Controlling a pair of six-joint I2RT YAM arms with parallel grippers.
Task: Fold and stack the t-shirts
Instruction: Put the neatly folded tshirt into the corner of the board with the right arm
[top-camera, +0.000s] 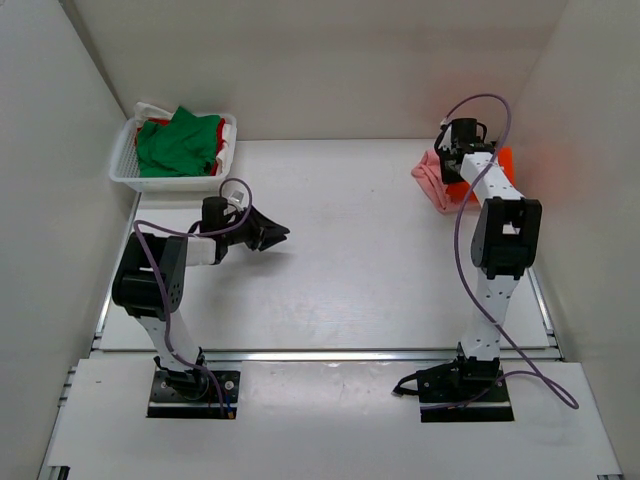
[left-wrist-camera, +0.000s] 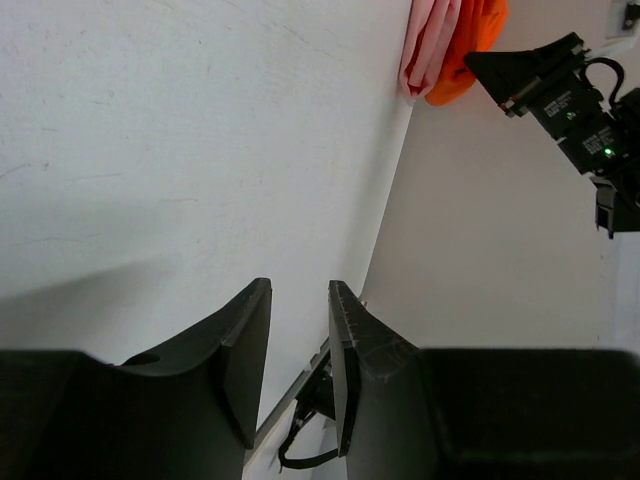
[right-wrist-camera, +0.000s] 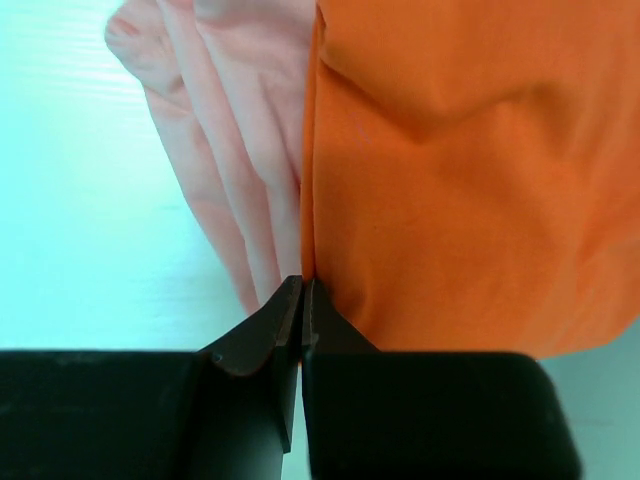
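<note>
Roughly, we judged the job half done. The orange shirt (right-wrist-camera: 470, 170) and the pink shirt (right-wrist-camera: 230, 130) lay together in the upper right of the overhead view. Both looked folded, with the orange one overlapping the pink along one edge rather than sitting squarely on it. The green shirt (top-camera: 178, 143) sat crumpled in the white basket (top-camera: 125, 172) at the upper left, and a bit of the red shirt (top-camera: 224, 132) showed beside it. Neither was folded, so those two were left to do.

The right gripper (right-wrist-camera: 303, 290) was down at the pair, its tips pressed together right where the orange edge met the pink. Whether a thin fold was caught between them we could not tell. The left gripper (left-wrist-camera: 300, 300) hung over the bare table (top-camera: 350, 250) left of centre, near the basket but apart from it, its jaws parted by a narrow gap and holding nothing. The pair might want squaring up, we thought, before another shirt came out.
</note>
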